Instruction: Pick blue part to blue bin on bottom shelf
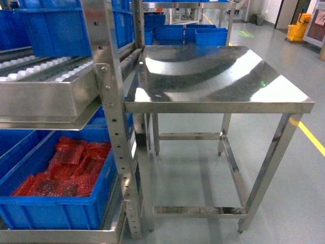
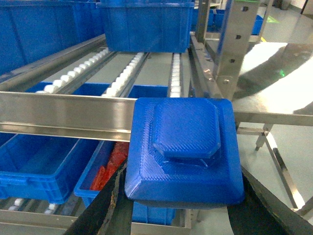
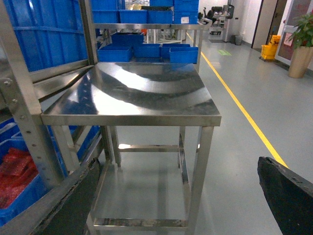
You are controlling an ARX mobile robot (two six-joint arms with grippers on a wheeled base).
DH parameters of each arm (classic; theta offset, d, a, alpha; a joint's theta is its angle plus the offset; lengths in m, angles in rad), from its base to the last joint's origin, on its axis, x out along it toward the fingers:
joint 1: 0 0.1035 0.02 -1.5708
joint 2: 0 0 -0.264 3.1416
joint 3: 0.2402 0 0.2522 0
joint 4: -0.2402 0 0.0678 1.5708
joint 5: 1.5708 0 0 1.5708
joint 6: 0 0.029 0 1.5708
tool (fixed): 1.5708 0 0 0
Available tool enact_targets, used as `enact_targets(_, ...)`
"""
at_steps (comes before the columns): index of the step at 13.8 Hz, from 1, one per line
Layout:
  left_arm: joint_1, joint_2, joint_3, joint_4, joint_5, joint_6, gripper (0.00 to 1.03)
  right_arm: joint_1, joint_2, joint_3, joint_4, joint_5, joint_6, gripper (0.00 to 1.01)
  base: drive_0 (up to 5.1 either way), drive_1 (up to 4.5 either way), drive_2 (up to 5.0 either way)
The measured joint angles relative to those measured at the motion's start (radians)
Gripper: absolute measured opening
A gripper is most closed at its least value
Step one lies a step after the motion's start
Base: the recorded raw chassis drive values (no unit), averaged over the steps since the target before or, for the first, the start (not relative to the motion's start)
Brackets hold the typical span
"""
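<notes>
The blue part (image 2: 183, 147), a square stepped plastic piece, fills the lower middle of the left wrist view. My left gripper (image 2: 185, 198) is shut on it, with a black finger (image 2: 117, 200) against each side. It hangs in front of the rack's steel rail (image 2: 63, 115), above the blue bin (image 2: 90, 183) on the bottom shelf. That blue bin (image 1: 51, 208) holds red bagged parts (image 1: 66, 170). My right gripper (image 3: 176, 205) is open and holds nothing, facing the steel table (image 3: 132, 115). Neither gripper shows in the head view.
A roller shelf (image 1: 40, 71) with blue crates (image 1: 56, 25) sits above the bottom shelf. A perforated rack upright (image 1: 114, 112) stands beside the steel table (image 1: 218, 104). Another blue bin (image 2: 34, 166) lies to the left. More blue bins (image 1: 195, 34) stand behind the table.
</notes>
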Motion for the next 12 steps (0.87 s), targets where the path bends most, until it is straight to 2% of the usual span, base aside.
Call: enact_targets(12, 0.001, 0.001, 0.0, 0.001, -0.001, 0.0, 0.44, 0.0, 0.0, 0.0, 0.002, 0.0, 0.0, 0.98, -5.1, 2.37, 2.4)
